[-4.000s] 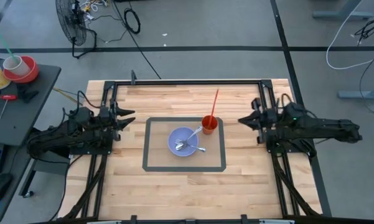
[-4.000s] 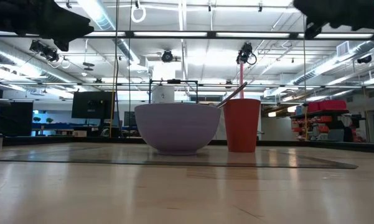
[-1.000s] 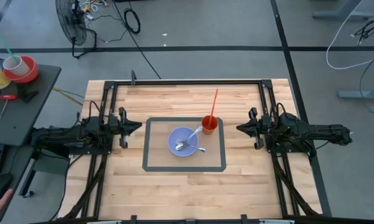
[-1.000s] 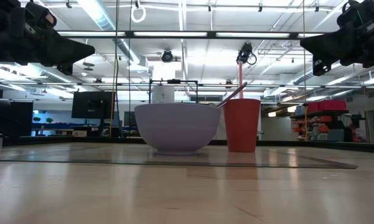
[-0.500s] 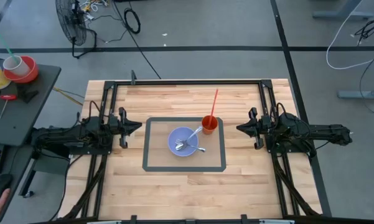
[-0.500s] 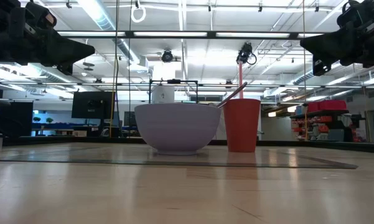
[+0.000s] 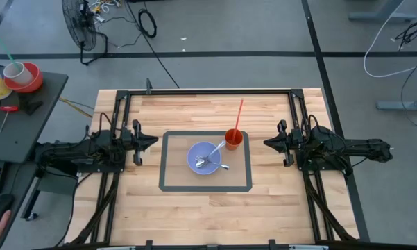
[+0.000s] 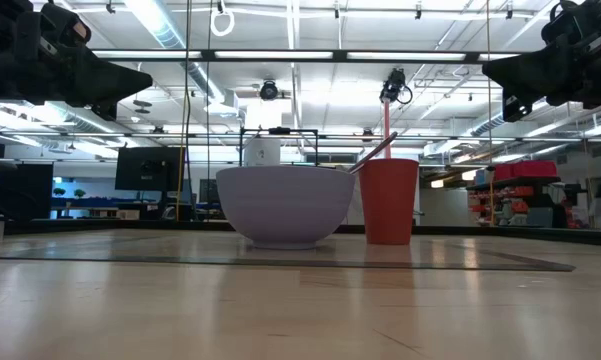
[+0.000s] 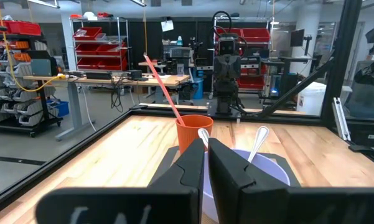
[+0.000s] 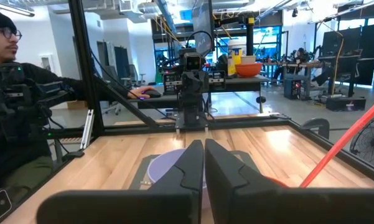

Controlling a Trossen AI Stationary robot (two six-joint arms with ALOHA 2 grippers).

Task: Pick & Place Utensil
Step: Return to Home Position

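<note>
The left gripper [image 7: 142, 139] hangs over the left side of the table [image 7: 194, 215], just off the left edge of the mat [image 7: 173, 173]; its two fingers are pressed together and hold nothing. The right gripper [image 7: 269, 142] hangs over the right side, just off the mat's right edge; its fingers are together too, and it is empty as well. Both point in toward the middle, so they face each other across the mat.

Going in from the right gripper, the first thing is the orange cup [image 7: 234, 137]; it stands upright on the mat, near its far right corner, and the right gripper is the closer one to it. The orange straw [image 7: 239, 115] stands in the cup; its long line runs up and away toward the far edge of the table, tipped a little to the right (so its top points at neither gripper). Just beside the cup, nearer the front and the left, sits the purple bowl [image 7: 205, 158], about in the middle of the mat; two silver utensils [image 7: 209, 162] lie in it, and one handle leans up over the rim toward the cup.

The cup, straw and bowl all look set in place; I think all that is left is for the arms to rest at home. Both grippers are apart from the things on the mat, so drawing back out to the sides should not bump the straw.
</note>
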